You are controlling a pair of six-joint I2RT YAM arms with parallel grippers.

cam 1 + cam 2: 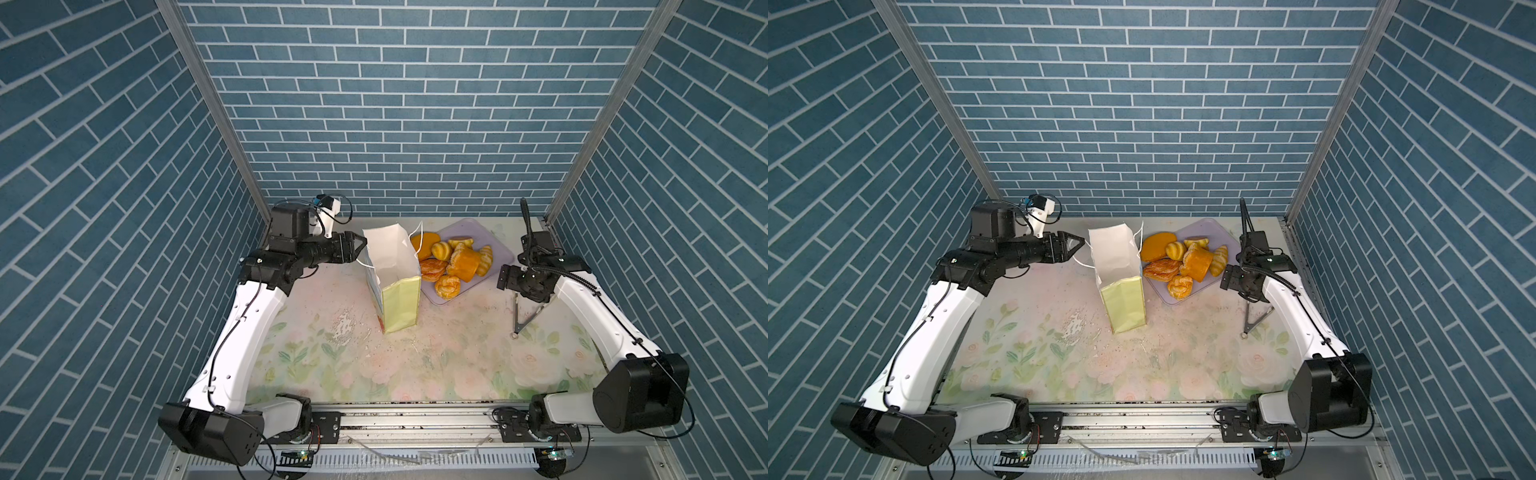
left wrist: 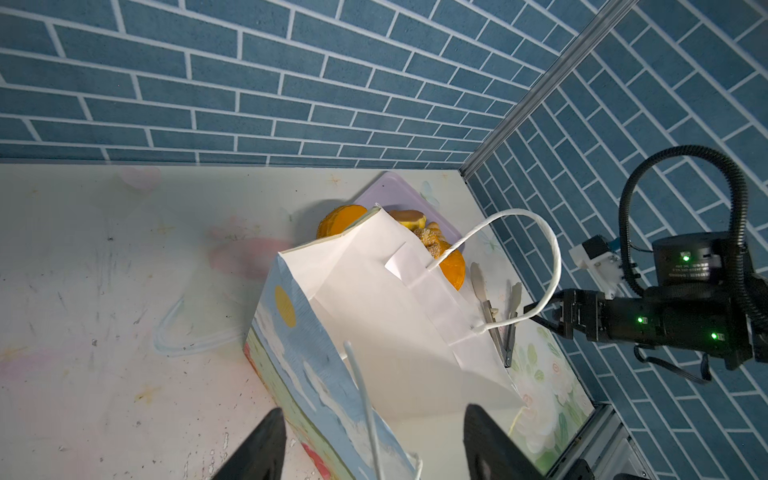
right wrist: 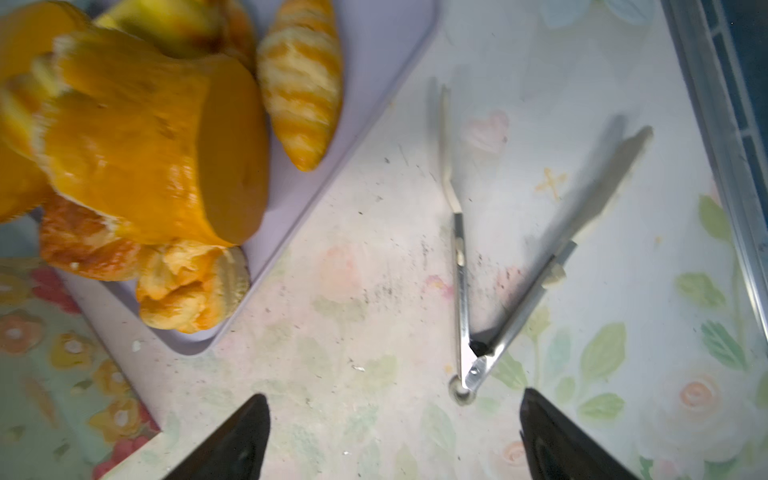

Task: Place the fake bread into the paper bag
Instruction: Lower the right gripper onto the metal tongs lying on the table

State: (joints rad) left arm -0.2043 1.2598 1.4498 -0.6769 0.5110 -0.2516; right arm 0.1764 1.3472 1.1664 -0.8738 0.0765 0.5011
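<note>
The paper bag (image 1: pixel 399 299) stands upright mid-table with its mouth open and its white inside (image 2: pixel 374 299) showing. The fake bread (image 1: pixel 453 262), several glossy orange pastries, lies piled on a lilac tray right of the bag; the right wrist view shows a blocky loaf (image 3: pixel 145 145) and a croissant (image 3: pixel 299 83). My left gripper (image 1: pixel 360 248) is open at the bag's upper left rim. Its jaws stand either side of the blue printed wall and one white cord handle (image 2: pixel 365 399) without pinching them. My right gripper (image 3: pixel 395 399) hangs open and empty above the table, right of the tray.
Metal tongs (image 1: pixel 524 316) lie spread open on the floral tablecloth under the right arm, their hinge (image 3: pixel 467 382) just ahead of the right jaws. The lilac tray (image 1: pixel 478 232) sits at the back right. Blue brick walls close in three sides.
</note>
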